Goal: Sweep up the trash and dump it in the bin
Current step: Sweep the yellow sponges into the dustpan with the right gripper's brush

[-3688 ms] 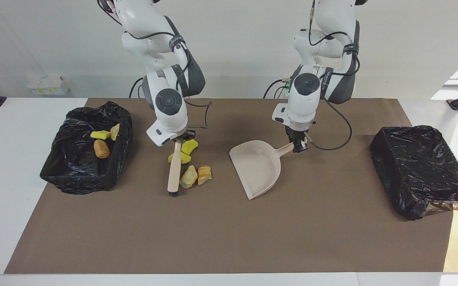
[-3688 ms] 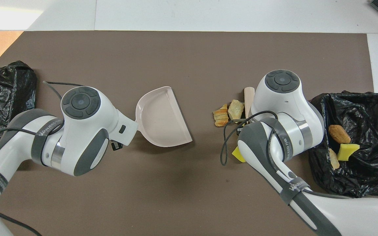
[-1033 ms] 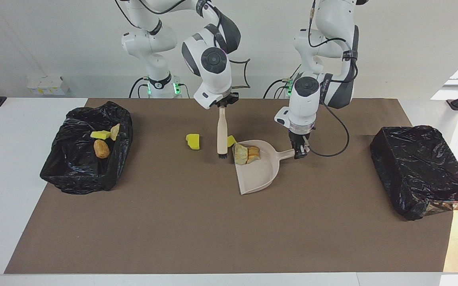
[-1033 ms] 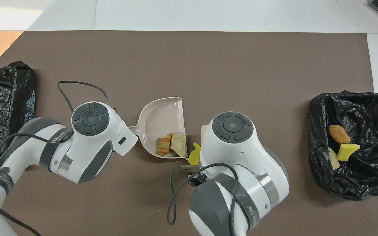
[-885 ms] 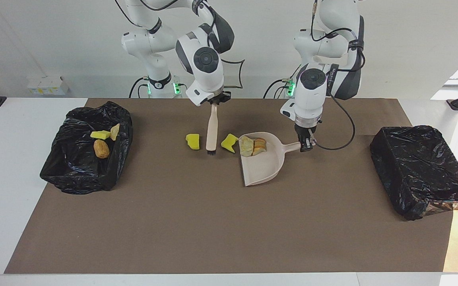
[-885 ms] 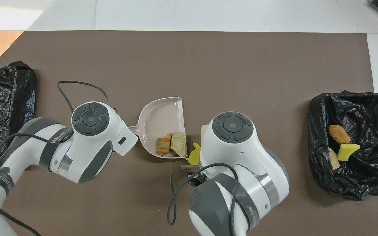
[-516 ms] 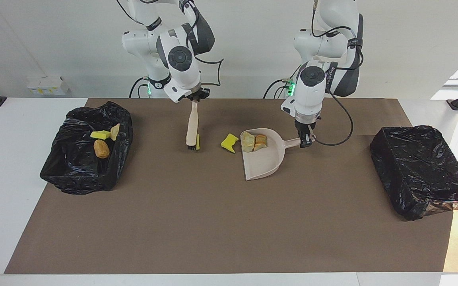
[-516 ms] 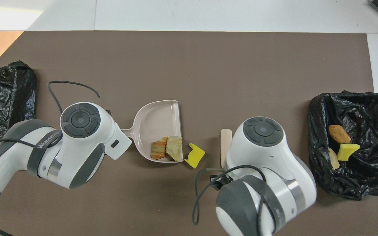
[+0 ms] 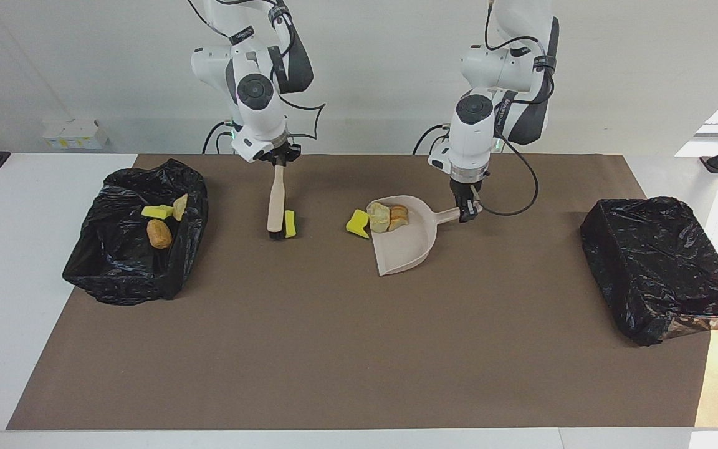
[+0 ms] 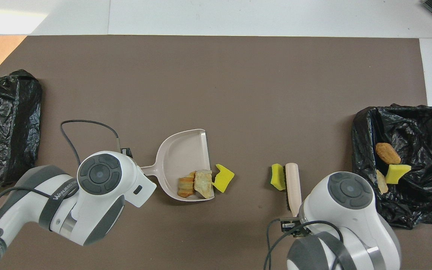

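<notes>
My left gripper [image 9: 469, 211] is shut on the handle of the pale dustpan [image 9: 410, 244], which rests on the brown mat. Two tan chunks of trash [image 9: 389, 216] lie in the pan [image 10: 184, 153], close to its open edge. One yellow sponge piece [image 9: 357, 223] touches that edge from outside [image 10: 224, 177]. My right gripper [image 9: 278, 161] is shut on the top of the brush [image 9: 276, 201], which slants down with its bristles at the mat. A second yellow sponge piece [image 9: 290, 223] lies against the bristles, on the dustpan's side of the brush [image 10: 293, 184].
A black-bagged bin [image 9: 119, 274] at the right arm's end of the table holds three trash pieces [image 10: 387, 153]. Another black-bagged bin [image 9: 661, 268] stands at the left arm's end. The mat [image 9: 346, 349] stretches bare toward the table edge farthest from the robots.
The right gripper carried the brush toward the right arm's end, past the second sponge piece. The left gripper slid the dustpan nearer to the robots, its edge now against the first sponge piece.
</notes>
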